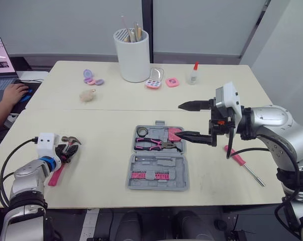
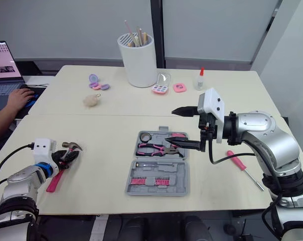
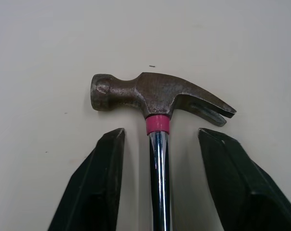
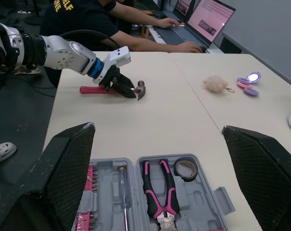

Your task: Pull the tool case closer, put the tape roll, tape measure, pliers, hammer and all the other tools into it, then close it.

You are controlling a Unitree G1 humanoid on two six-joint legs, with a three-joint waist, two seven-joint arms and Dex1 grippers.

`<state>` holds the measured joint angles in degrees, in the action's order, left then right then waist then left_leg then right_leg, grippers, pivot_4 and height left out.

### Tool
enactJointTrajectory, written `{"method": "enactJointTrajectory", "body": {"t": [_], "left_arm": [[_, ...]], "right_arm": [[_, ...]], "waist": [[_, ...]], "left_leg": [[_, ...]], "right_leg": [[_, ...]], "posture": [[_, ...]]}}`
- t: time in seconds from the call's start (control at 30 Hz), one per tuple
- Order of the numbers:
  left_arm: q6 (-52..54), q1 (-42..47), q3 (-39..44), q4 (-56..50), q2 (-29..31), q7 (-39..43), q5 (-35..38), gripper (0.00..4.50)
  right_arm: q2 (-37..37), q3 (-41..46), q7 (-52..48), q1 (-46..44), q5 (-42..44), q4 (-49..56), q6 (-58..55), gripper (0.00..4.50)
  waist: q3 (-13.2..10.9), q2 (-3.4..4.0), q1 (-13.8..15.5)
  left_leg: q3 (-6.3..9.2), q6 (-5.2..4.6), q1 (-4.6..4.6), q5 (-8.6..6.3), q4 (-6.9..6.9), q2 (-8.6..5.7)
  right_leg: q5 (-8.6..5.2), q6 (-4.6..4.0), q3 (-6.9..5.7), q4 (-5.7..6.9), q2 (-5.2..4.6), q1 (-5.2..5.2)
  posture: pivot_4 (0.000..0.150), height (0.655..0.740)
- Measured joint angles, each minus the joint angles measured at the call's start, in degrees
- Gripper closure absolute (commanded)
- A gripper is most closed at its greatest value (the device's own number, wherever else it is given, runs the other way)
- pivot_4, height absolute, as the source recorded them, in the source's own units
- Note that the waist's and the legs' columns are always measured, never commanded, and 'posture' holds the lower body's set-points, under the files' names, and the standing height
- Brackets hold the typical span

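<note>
The head camera showed me the grey moulded-plastic tool case (image 1: 159, 166) lying open and flat at about 6 o'clock on the pale, smooth tabletop (image 1: 96, 120). Its far tray held a black ring of tape roll (image 1: 142, 131) at the 10 o'clock corner. Pink-handled pliers (image 1: 151, 144) lay across the middle, and a pink object (image 1: 172, 130) I could not identify sat at 2 o'clock. The near tray carried a row of pink bit holders (image 1: 149, 175).

My right gripper (image 1: 178, 120) hung at the case's 3 o'clock side, its pointed black fingers spread wide with nothing between them. A screwdriver (image 1: 242, 163) with a pink handle and a thin steel shaft lay at 4 o'clock, well apart from the case. At 8 o'clock the hammer (image 1: 71, 140) lay on the table, with my left gripper (image 1: 67, 150) over its shaft. A white cylindrical pot (image 1: 132, 57) stood at 12 o'clock.

In the left wrist view I saw the hammer's mottled, rusty claw head, a pink collar and a polished chrome shaft. The fingers (image 3: 97, 192) stood on either side of the shaft with a gap on each side, so they were not gripping it.

The right wrist view showed that gripper's textured black fingers (image 4: 54, 183) far apart, with the open case between them. Beyond it a person's hand (image 4: 186, 46) rested beside a laptop (image 4: 208, 19).
</note>
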<state>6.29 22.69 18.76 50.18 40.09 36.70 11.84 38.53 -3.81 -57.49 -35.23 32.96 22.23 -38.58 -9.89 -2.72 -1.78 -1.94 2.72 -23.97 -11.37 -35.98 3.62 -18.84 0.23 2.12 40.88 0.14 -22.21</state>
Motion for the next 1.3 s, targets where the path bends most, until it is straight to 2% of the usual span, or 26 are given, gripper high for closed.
{"method": "enactJointTrajectory", "body": {"t": [0.17,0.47,0.57,0.83,0.97,1.07,1.3], "left_arm": [[-1.1,1.1,-0.3,2.0,0.2,-0.1,-0.3,4.42],[-2.2,1.5,-0.4,3.3,0.9,0.1,-0.5,4.42],[-0.4,-0.2,-0.6,-0.2,2.1,1.8,-0.5,4.42],[13.0,-11.8,-1.0,-30.5,11.0,11.8,2.3,4.42],[25.8,-16.9,-1.6,-48.7,15.0,18.3,9.5,4.42],[35.4,-16.4,-3.2,-60.2,18.2,20.3,14.7,4.42],[37.3,-12.5,-16.1,-73.1,19.2,21.5,13.9,4.42]], "right_arm": [[0.0,0.1,0.1,0.1,0.0,0.0,0.0,0.0],[0.3,0.1,0.0,1.1,-0.1,0.0,0.1,0.0],[0.9,0.1,-0.2,1.7,-0.2,0.0,0.3,0.0],[2.8,-0.3,-2.0,3.2,-0.8,0.0,1.5,0.0],[4.3,-0.6,-2.9,3.3,-2.4,-0.1,2.7,0.0],[4.4,-0.9,-3.7,3.5,-3.4,-0.5,4.2,0.0],[5.4,-1.7,-4.6,4.8,-4.9,-1.2,4.9,0.0]], "waist": [[0.0,0.0,0.0],[0.0,0.0,-0.1],[0.0,-0.01,-0.1],[-0.1,0.05,-0.1],[-0.1,0.01,-0.1],[-0.1,0.08,0.0],[-0.2,0.15,-0.1]], "left_leg": [[0.0,0.0,0.0,0.0,0.0,0.0],[0.0,0.0,0.01,0.0,0.0,0.02],[0.0,0.0,-0.05,0.0,0.0,0.02],[-0.01,0.0,-0.04,0.0,0.01,0.03],[0.02,0.01,-0.07,0.0,0.01,0.03],[0.01,0.0,-0.05,0.0,0.0,-0.01],[0.0,0.0,-0.05,0.0,0.01,0.01]], "right_leg": [[0.0,0.0,0.0,0.0,0.0,0.0],[0.0,0.0,-0.01,0.01,0.02,0.0],[0.0,0.0,0.0,-0.01,0.02,-0.04],[0.0,0.0,0.02,-0.01,-0.01,-0.03],[0.0,0.0,0.0,-0.03,-0.01,-0.04],[-0.01,0.02,0.04,-0.04,-0.01,-0.03],[-0.01,0.02,0.14,-0.04,0.13,-0.05]], "posture": [[0.15,0.74],[0.15,0.74],[0.15,0.74],[0.15,0.74],[0.15,0.74],[0.15,0.74],[0.15,0.74]]}}
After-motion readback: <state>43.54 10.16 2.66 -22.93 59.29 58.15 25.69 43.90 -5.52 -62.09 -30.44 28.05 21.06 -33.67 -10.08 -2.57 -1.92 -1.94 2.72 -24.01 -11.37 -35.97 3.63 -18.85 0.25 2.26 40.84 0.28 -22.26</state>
